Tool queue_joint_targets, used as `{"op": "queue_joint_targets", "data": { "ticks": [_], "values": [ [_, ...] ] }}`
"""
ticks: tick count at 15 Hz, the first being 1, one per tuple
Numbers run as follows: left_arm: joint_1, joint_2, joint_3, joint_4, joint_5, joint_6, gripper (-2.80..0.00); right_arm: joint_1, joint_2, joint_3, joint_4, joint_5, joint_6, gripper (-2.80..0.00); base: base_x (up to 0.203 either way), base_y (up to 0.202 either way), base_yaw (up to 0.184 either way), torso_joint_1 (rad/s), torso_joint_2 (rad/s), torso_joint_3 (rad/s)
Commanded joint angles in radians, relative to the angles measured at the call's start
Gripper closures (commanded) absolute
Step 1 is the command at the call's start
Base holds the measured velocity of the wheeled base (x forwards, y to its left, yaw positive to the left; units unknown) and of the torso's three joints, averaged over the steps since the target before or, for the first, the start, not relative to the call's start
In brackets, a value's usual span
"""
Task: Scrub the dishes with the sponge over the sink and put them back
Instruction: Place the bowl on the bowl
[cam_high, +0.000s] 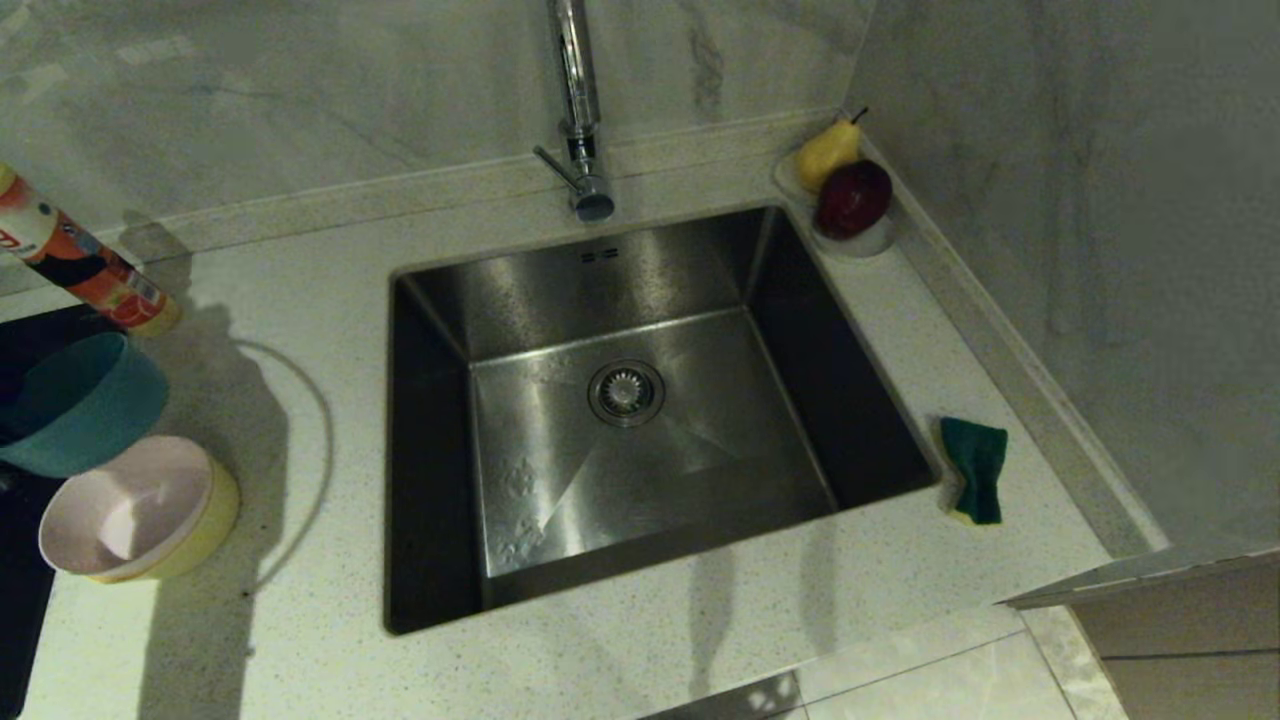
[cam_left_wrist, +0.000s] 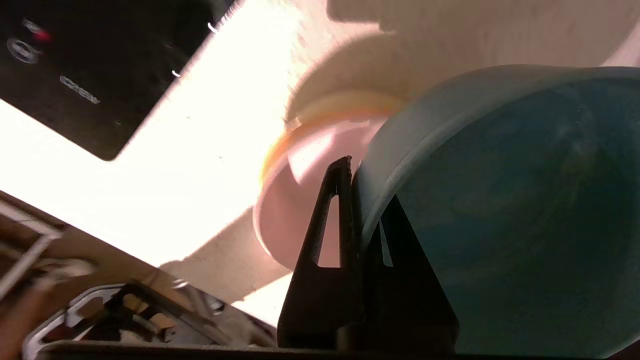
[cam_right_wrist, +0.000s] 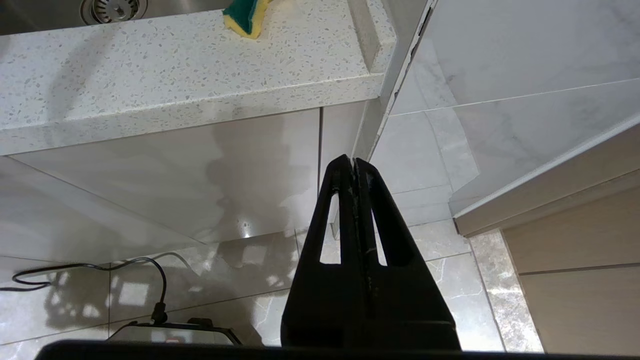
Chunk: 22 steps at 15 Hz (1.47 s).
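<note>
From my head camera I see the square stainless steel sink (cam_high: 640, 420) set into a speckled pale countertop (cam_high: 300, 620), its round drain strainer (cam_high: 626, 392) at the centre, but neither arm shows there. To the sink's left a light blue bowl (cam_high: 75, 405) hangs tilted above the counter, and just in front of it the pale pink bowl (cam_high: 125, 510) sits nested inside the yellow bowl (cam_high: 205, 530). The bent sponge (cam_high: 975, 470), dark green face up, lies on the counter just right of the sink. Only my left wrist camera shows the grip: the left gripper (cam_left_wrist: 352, 165) has its black fingers pinching the blue bowl's thin rim, one inside and one outside, with the pink bowl beyond. My right wrist camera shows the right gripper (cam_right_wrist: 354, 162) parked below the counter's edge, fingers pressed together on nothing. A pear (cam_high: 828, 152) and a red apple (cam_high: 853, 198) rest in a white dish (cam_high: 860, 243) at the sink's far right corner, beside the chrome tap (cam_high: 580, 110).
</note>
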<state>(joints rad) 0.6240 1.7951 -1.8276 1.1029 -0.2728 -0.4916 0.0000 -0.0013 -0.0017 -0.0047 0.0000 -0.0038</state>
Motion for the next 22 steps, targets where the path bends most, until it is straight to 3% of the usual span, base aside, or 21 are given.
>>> {"op": "queue_joint_targets", "data": {
  "ticks": [1,4,9,14,22],
  "values": [
    [-0.042,-0.013,0.017,0.01,0.046,0.003,0.0,0.0,0.001,0.0,-0.001,0.0,-0.001,0.0,0.0,0.0,0.0,0.0,0.0,0.0],
    [-0.05,-0.043,0.034,0.005,0.105,0.017,0.0,0.0,0.001,0.0,-0.001,0.0,-0.001,0.0,0.0,0.0,0.0,0.0,0.0,0.0],
    [-0.05,-0.09,0.152,-0.006,0.146,0.143,0.0,0.0,0.001,0.0,0.0,0.0,-0.001,0.0,0.0,0.0,0.0,0.0,0.0,0.0],
    [-0.053,-0.118,0.331,-0.209,0.219,0.159,0.0,0.0,0.001,0.0,0.0,0.0,-0.001,0.0,0.0,0.0,0.0,0.0,0.0,0.0],
    [-0.064,-0.131,0.344,-0.245,0.156,0.148,0.0,0.0,0.001,0.0,0.0,0.0,-0.001,0.0,0.0,0.0,0.0,0.0,0.0,0.0]
  ]
}}
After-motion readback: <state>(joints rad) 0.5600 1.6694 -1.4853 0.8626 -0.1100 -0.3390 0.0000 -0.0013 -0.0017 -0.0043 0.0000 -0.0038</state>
